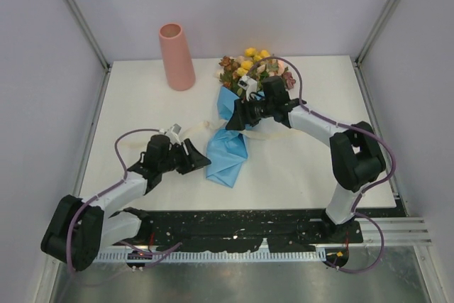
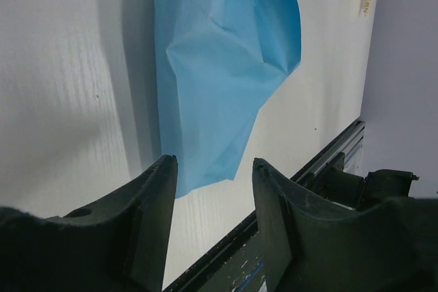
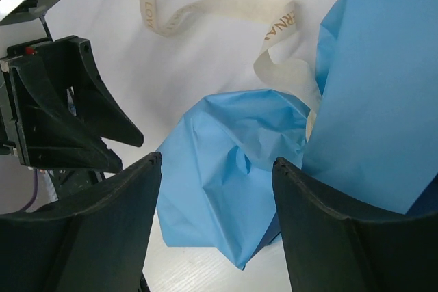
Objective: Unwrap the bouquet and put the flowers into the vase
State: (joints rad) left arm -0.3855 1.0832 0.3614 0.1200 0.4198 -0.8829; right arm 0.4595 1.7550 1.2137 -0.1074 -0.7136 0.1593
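The bouquet lies on the white table, its flowers (image 1: 255, 65) at the far end and its crumpled blue paper (image 1: 228, 150) toward me. A loose cream ribbon (image 1: 213, 127) trails beside the paper. The salmon-pink vase (image 1: 177, 57) stands upright at the back left. My left gripper (image 1: 202, 160) is open at the paper's left edge with nothing between its fingers; the paper (image 2: 226, 80) lies just ahead of it. My right gripper (image 1: 230, 120) hovers open over the paper's middle; the paper (image 3: 233, 176) and the ribbon (image 3: 219, 8) show beneath it.
White walls and metal posts enclose the table (image 1: 142, 104). A black rail (image 1: 248, 221) runs along the near edge by the arm bases. The left gripper's black body (image 3: 61, 107) shows in the right wrist view.
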